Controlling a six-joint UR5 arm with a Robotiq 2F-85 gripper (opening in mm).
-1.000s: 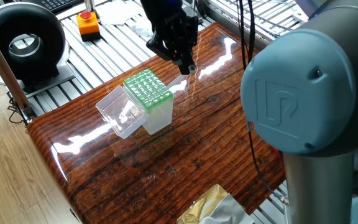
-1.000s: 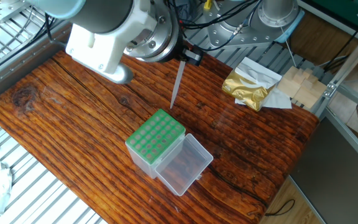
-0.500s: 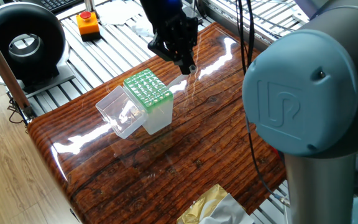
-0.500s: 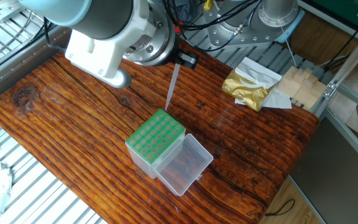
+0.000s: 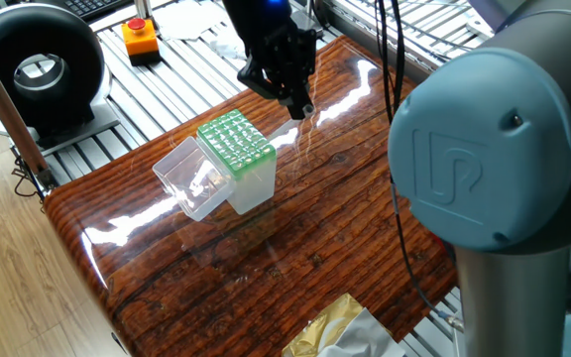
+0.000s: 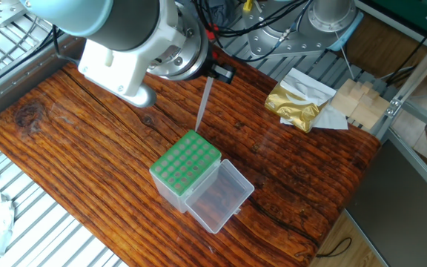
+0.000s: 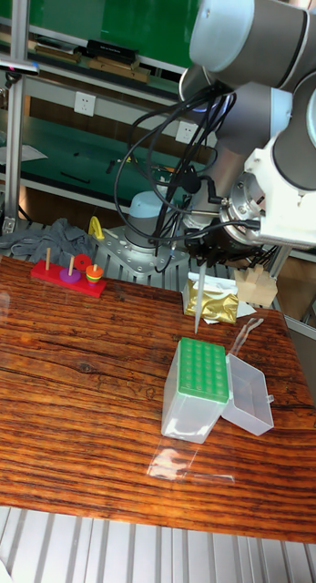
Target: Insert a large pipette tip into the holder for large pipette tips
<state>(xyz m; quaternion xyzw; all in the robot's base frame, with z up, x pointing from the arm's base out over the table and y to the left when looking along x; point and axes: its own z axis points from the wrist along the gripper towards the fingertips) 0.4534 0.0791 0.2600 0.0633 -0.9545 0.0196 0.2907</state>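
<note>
fingers [image 6: 215,72]: pinching top of large pipette tip [image 6: 204,102] | tip: hanging nearly upright below fingers, point just above far edge of holder [image 6: 185,167] | holder: on counter [image 6: 87,148], lid open

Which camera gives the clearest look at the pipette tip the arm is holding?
The tall fixed view: the large pipette tip hangs full length, mostly against the gold foil bag, point just above the holder's green grid. The other fixed view shows it too, paler against the wood. In the remaining fixed view it is barely discernible below the gripper.
</note>
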